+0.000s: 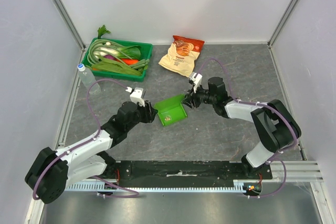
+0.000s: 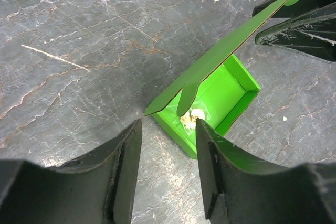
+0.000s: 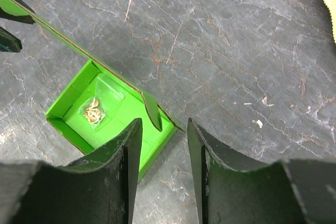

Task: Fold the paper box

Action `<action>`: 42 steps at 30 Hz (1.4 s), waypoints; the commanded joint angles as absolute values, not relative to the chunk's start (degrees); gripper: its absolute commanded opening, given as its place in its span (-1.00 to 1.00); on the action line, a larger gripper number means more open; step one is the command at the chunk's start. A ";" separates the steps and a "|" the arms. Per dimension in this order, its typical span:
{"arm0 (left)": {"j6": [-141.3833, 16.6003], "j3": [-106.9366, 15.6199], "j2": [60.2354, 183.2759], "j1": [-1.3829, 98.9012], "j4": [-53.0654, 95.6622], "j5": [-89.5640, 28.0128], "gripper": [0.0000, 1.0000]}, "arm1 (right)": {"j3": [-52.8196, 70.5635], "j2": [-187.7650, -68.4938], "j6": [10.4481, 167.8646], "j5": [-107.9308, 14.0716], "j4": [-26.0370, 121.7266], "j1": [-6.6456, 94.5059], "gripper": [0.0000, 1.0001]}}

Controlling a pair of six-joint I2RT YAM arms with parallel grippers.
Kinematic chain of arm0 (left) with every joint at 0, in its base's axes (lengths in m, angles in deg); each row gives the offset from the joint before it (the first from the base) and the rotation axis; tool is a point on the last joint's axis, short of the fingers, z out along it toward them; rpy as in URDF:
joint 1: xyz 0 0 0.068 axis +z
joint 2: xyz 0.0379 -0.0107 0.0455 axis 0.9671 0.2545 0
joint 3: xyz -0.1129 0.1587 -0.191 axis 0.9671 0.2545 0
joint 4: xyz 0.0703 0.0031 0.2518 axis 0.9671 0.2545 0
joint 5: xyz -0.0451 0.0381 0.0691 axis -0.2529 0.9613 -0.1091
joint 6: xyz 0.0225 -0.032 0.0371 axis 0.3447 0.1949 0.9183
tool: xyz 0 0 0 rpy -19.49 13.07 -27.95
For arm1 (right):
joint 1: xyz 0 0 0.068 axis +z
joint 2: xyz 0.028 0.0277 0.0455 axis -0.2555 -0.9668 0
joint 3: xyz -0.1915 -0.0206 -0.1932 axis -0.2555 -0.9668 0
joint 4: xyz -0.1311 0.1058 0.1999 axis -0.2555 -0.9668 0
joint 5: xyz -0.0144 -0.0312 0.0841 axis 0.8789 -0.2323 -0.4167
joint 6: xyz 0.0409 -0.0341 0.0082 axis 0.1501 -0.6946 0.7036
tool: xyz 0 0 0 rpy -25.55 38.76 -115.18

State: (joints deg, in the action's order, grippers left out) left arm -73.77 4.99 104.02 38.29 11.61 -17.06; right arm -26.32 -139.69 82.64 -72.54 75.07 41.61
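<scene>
Paper box [image 1: 172, 113] at mid-table [image 1: 210, 140], tray open, lid flap [image 2: 226, 51] raised. Left gripper [image 2: 168, 125] & right gripper [image 3: 164, 123] straddle opp. lid ends, jaws apart, not clamping. Step, prob.: closing lid. Next needs: pinch lid, swing down over tray, tuck tab.

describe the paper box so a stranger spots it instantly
On the grey table, look between the left gripper and right gripper. The paper box is small, open, lime-green with a raised flap, brighter and smaller than the dark green vegetable tray.
</scene>
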 commanded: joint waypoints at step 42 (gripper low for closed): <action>-67.87 5.59 105.41 47.74 -3.65 -27.16 0.28 | -18.25 -141.79 73.92 -80.77 66.73 40.91 -1.00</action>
